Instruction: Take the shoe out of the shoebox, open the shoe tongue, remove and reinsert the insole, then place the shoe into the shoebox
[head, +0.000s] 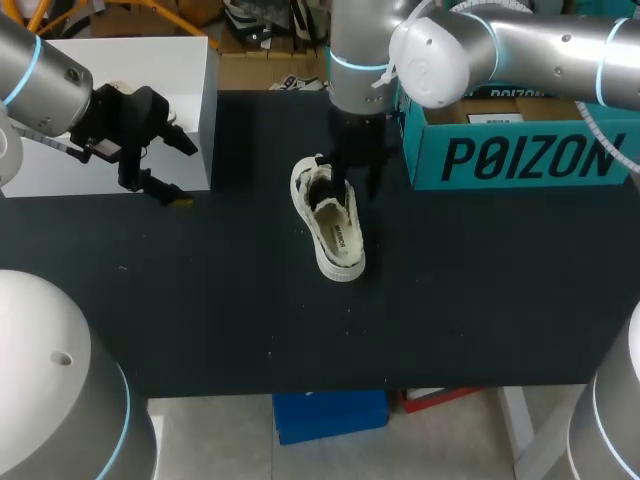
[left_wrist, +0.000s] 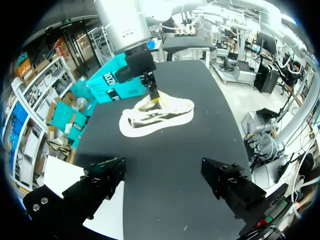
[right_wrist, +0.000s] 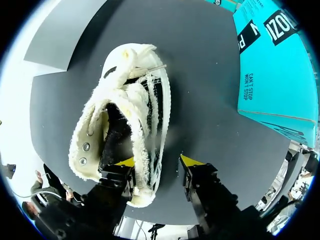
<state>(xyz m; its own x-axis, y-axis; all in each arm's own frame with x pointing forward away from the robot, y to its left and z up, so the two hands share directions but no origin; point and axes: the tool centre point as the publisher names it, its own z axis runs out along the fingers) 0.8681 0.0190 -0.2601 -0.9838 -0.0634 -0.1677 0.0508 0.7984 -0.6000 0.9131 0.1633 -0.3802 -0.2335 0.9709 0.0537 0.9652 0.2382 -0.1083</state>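
Head view shows the shoe (head: 330, 222) lying out on the black table (head: 200, 300), with its long axis running roughly from 11 o'clock to 5 o'clock. The teal shoebox (head: 520, 155) stands at about 2 o'clock from it. My right arm comes in from the right and reaches past the middle, so the right claw (head: 350, 180) hangs right over the shoe's 11 o'clock end.

In the right wrist view the right claw (right_wrist: 157, 162) is parted and straddles one side wall of the shoe (right_wrist: 125, 115). One yellow tip is down inside the dark opening against the lining. The other is outside, with a gap of bare table between it and the sole, so nothing is pinched.

The left claw (head: 160, 165) sits at 9 o'clock from the shoe, well apart, by the white box (head: 110, 110). In the left wrist view the left claw (left_wrist: 165, 182) stands wide and holds nothing, and the shoe (left_wrist: 155, 115) is far ahead of it.

The right arm is clearly the nearer one. I judge the insole work falls to it, because its inner finger is already in the opening.
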